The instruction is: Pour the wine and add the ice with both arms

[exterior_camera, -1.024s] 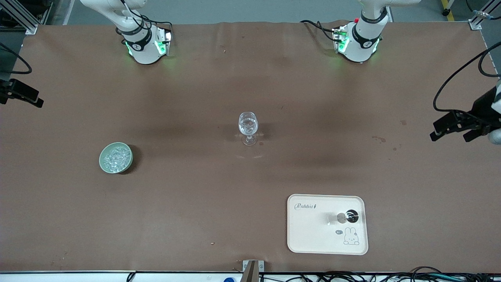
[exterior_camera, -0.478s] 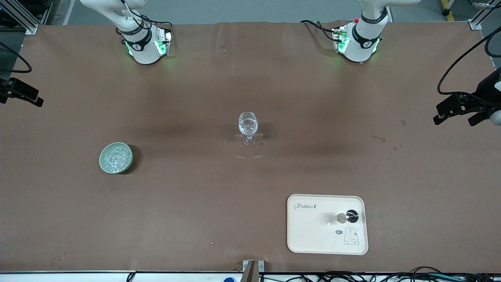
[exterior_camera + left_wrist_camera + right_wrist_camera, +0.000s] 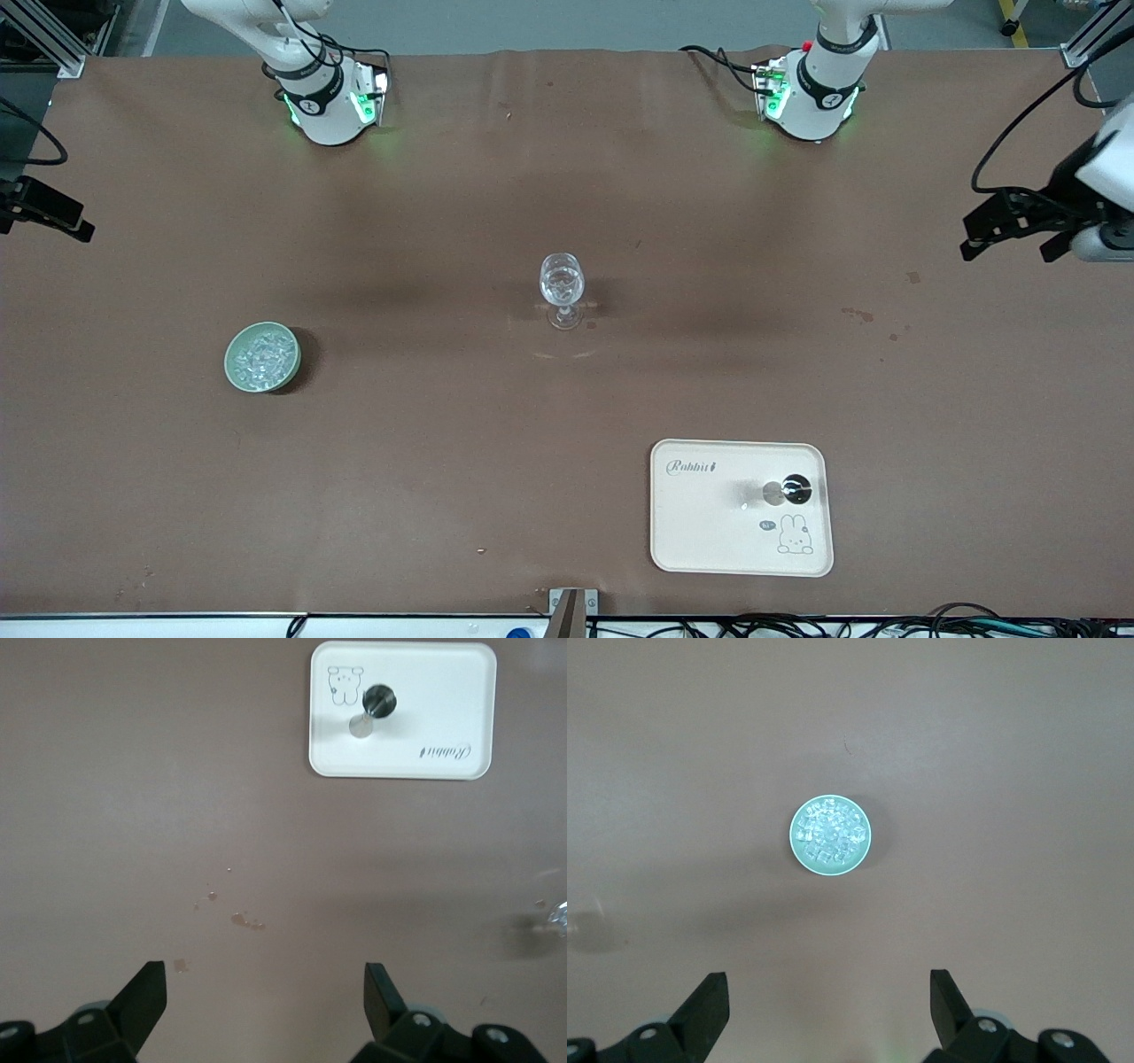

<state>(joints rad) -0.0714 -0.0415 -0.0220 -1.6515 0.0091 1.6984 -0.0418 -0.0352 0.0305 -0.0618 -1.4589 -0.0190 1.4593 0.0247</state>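
The pale green bowl [image 3: 234, 372] holds the ice [image 3: 260, 354], several small clear chunks, toward the right arm's end of the table. A clear stemmed glass [image 3: 562, 285] stands upright mid-table. My right gripper [image 3: 40, 229] is open and empty, high at the right arm's end. In the right wrist view my right gripper [image 3: 830, 988] looks down on the bowl [image 3: 795, 850] and ice [image 3: 830, 833]. My left gripper [image 3: 1010, 248] is open and empty, high at the left arm's end. In the left wrist view my left gripper [image 3: 266, 979] hangs over bare table.
A cream tray [image 3: 709, 532] with a rabbit drawing lies nearer the front camera than the glass and carries a small black and silver round object [image 3: 791, 487]. The tray [image 3: 443, 718] also shows in the left wrist view. Small stains [image 3: 859, 314] mark the brown cloth.
My left gripper has moved toward the robots' side of the table, at the left arm's end. The right gripper, glass, bowl and tray have stayed in place.
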